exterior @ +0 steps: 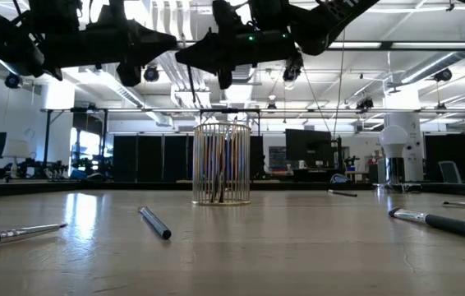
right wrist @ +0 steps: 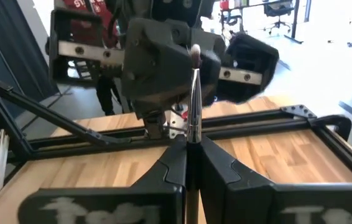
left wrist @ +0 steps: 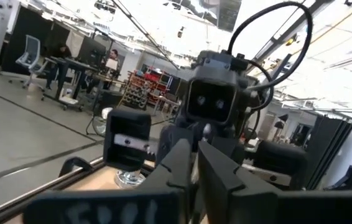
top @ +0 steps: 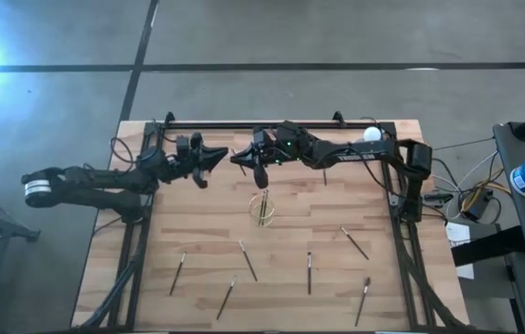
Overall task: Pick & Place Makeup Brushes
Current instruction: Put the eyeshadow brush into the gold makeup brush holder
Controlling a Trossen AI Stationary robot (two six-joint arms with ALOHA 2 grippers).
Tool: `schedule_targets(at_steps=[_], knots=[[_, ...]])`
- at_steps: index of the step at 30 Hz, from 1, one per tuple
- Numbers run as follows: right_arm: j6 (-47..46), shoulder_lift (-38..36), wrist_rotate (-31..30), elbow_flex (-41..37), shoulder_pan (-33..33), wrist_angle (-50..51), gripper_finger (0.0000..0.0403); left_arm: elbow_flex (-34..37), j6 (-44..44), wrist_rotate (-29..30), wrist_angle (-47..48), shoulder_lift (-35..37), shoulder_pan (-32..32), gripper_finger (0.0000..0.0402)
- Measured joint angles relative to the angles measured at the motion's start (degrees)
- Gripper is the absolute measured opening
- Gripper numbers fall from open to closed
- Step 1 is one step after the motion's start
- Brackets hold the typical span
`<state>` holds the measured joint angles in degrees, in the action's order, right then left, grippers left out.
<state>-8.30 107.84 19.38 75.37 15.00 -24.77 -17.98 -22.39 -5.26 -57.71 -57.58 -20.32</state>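
Note:
My right gripper [top: 241, 160] hovers over the far middle of the table, just beyond a wire cup [top: 262, 209] that stands upright with several makeup brushes inside [exterior: 220, 164]. It is shut on one makeup brush [right wrist: 193, 106]. My left gripper [top: 219, 158] faces it from the left at the same height, with its fingers [left wrist: 216, 167] shut and nothing between them. Several more brushes lie flat on the near half of the table [top: 247, 260] [top: 309, 272] [top: 354, 242] [exterior: 154, 222]. My right gripper pinches the brush between its two fingers [right wrist: 222, 163], on the handle just below the silver ferrule [right wrist: 192, 134]. The ferrule and the bristle tip [right wrist: 194, 53] stick out past the fingertips. The brush is lifted clear of the table.
A white round-topped object [top: 372, 134] stands at the table's far right. A black frame bar [top: 272, 124] runs along the far edge. Loose brushes lie near the near edge [top: 178, 274] [top: 226, 297] [top: 363, 301]. The two grippers are close together above the cup.

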Motion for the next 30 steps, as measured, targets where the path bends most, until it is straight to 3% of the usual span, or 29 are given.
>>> schedule_targets(at_steps=[10,19,25,30], knots=[[0.14,-4.08,-2.74,-6.19,-1.24,-0.59,0.0013,0.13,3.64,-0.67,6.46,2.40,0.00,0.0086],[1.64,-17.22,-16.97,-20.32,-7.02,-2.78,0.0013,0.44,7.13,-0.71,9.70,2.38,0.00,0.0090],[-4.73,-20.32,-25.74,-31.83,-13.39,-18.24,0.0013,0.44,8.69,-0.69,10.74,2.12,-0.11,0.0090],[-7.42,-14.42,-29.99,-35.21,-16.35,-29.65,0.0013,0.44,8.78,-0.68,10.52,1.66,-0.13,0.0090]])
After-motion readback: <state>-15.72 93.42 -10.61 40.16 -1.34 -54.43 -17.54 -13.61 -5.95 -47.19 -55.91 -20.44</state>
